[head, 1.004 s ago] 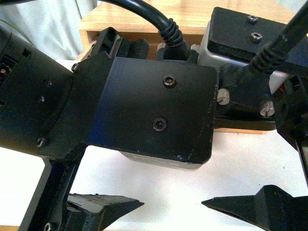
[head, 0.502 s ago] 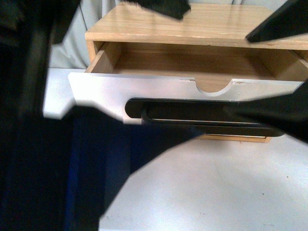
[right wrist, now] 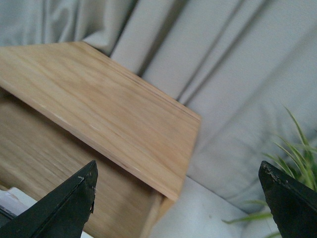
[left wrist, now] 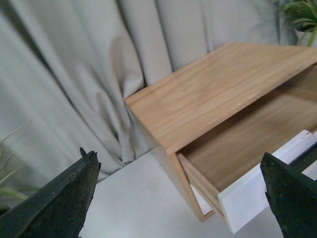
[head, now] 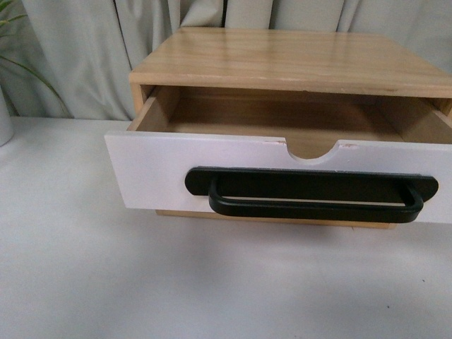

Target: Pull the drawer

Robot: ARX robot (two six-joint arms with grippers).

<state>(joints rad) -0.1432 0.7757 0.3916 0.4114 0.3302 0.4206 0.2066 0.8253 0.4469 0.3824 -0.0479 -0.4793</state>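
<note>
Curtain (head: 85, 56): pale grey-beige cloth hung in deep vertical folds across the whole back.
Table (head: 70, 268): a white matt top ran from the near edge back to the curtain.
Cabinet (head: 282, 56): a light wood box stood on the table, close before the curtain.
Plant (head: 6, 7): thin green leaves showed at the far left, above a white pot (head: 3, 116) on the table.
Second plant (left wrist: 303, 11): more green leaves rose from another pot (left wrist: 309, 35), also white, beyond the cabinet's far end.
Light: soft and even, with a faint shadow on the table under the cabinet.
</note>
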